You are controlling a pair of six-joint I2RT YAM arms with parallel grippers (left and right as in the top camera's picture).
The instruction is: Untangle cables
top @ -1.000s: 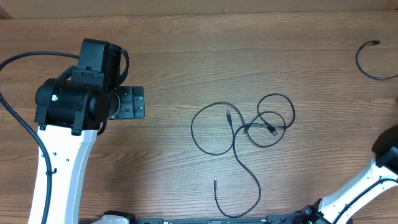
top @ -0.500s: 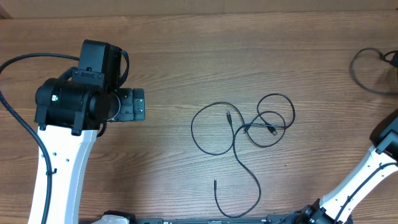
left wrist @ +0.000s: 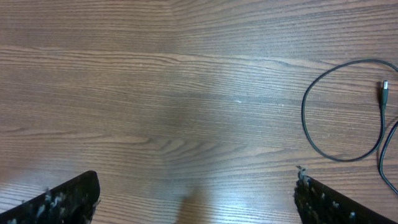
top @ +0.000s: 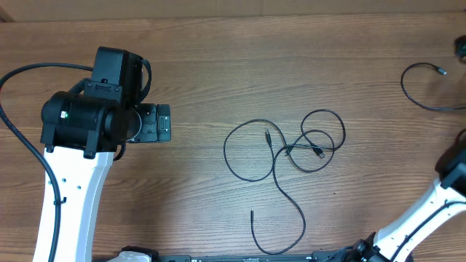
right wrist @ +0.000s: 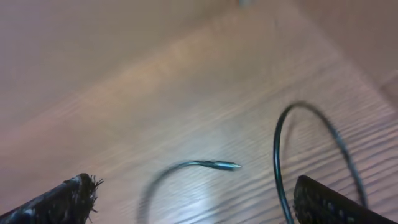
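Overhead, two robot arms hover empty-handed above a wooden table (top: 218,65) strewn with black cables.
A knot of looped cables (top: 290,150) lies at the table's centre, one plug-tipped tail trailing toward the near edge, while a single cable (top: 408,93) curves well apart at the far right. The left gripper (left wrist: 198,202), left of the knot, has its fingers spread over bare wood. The right gripper (right wrist: 199,205) is likewise spread wide, pinching nothing, above the single cable's plug end.
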